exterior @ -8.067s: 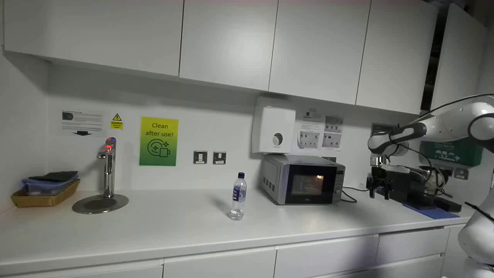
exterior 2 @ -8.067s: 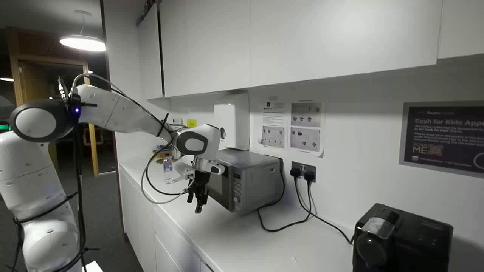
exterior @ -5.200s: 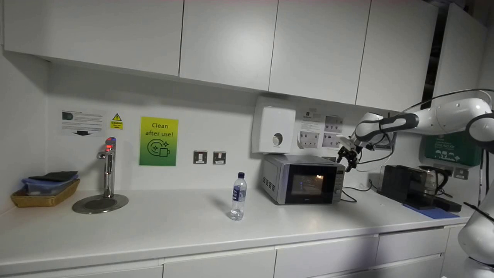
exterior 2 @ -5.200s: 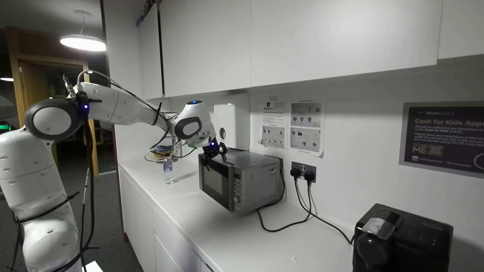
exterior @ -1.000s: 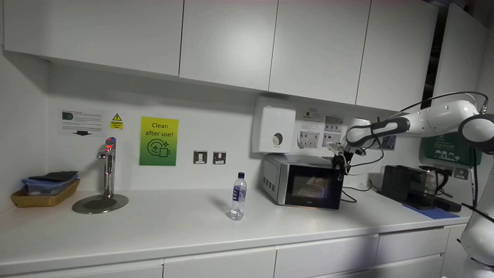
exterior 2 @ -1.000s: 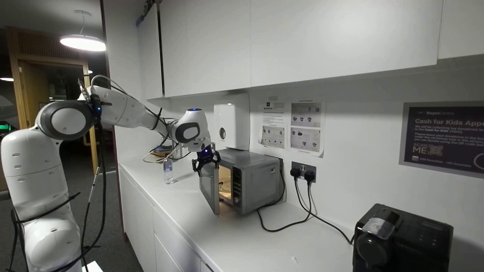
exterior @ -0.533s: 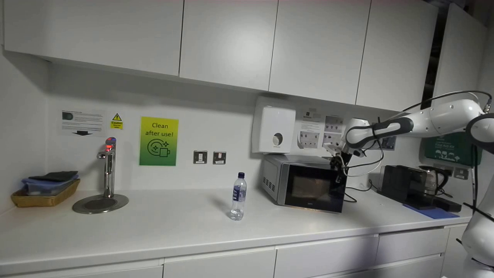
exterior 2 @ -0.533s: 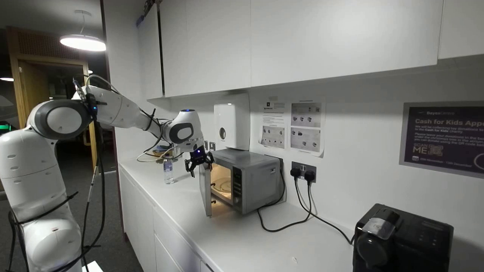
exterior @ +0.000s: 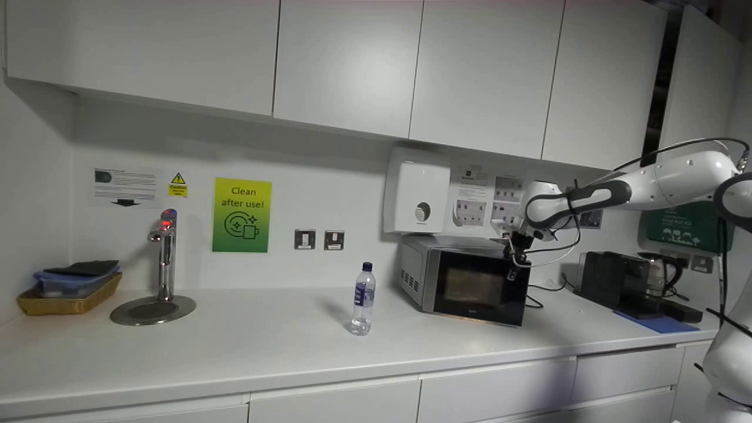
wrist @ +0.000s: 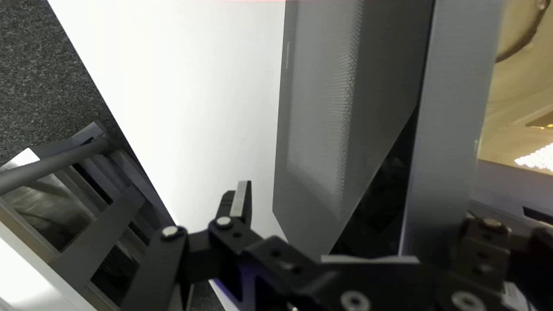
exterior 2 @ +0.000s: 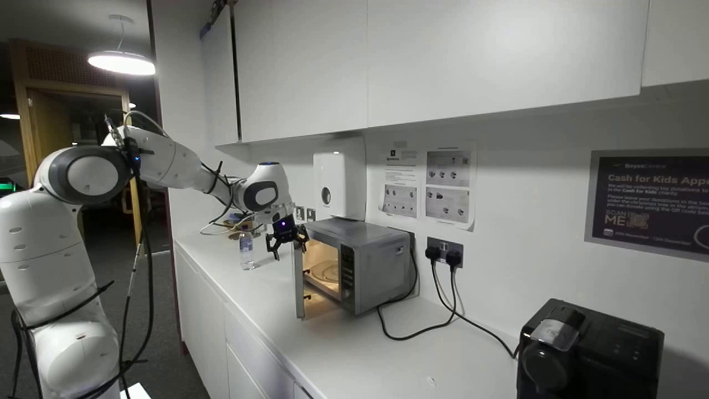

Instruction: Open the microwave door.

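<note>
The silver-grey microwave stands on the counter against the wall; it also shows in an exterior view. Its dark-glass door is partly open. The door's free edge stands away from the body and the lit orange interior shows behind it. My gripper is open at the door's top free corner, fingers pointing down and apart. In the wrist view my gripper has one finger outside the door's front face and the other, blurred, on the interior side. Whether a finger touches the door is unclear.
A water bottle stands upright on the counter beyond the microwave. A white dispenser hangs above the microwave, below wall cupboards. Black cables run from the microwave's side. A black machine stands farther along the counter.
Over several seconds my gripper rose from before the microwave to the door's top edge, and the shut door swung outward. In the last second gripper and door moved farther out together.
</note>
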Robot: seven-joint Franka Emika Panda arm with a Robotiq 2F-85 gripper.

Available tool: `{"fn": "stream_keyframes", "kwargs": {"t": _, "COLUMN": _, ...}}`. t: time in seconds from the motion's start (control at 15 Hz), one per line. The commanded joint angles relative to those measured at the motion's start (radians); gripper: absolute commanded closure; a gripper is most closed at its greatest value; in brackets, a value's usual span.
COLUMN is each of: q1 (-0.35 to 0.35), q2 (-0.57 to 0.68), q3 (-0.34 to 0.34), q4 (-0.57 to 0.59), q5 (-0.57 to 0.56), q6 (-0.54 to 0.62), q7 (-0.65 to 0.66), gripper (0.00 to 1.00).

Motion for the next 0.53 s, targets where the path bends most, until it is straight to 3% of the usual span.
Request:
{"fn": "stream_keyframes", "kwargs": {"t": 0.0, "q1": 0.006, "q2": -0.055, "q3": 0.019, "q4": -0.047, "q5": -0.063, "q6": 0.027, "q7": 0.139, "gripper": 0.00}}
{"fn": "stream_keyframes", "kwargs": {"t": 0.47, "q1": 0.026, "q2": -0.100, "q3": 0.051, "q4": -0.051, "q5": -0.096, "q6": -0.008, "q7": 0.268, "gripper": 0.00}}
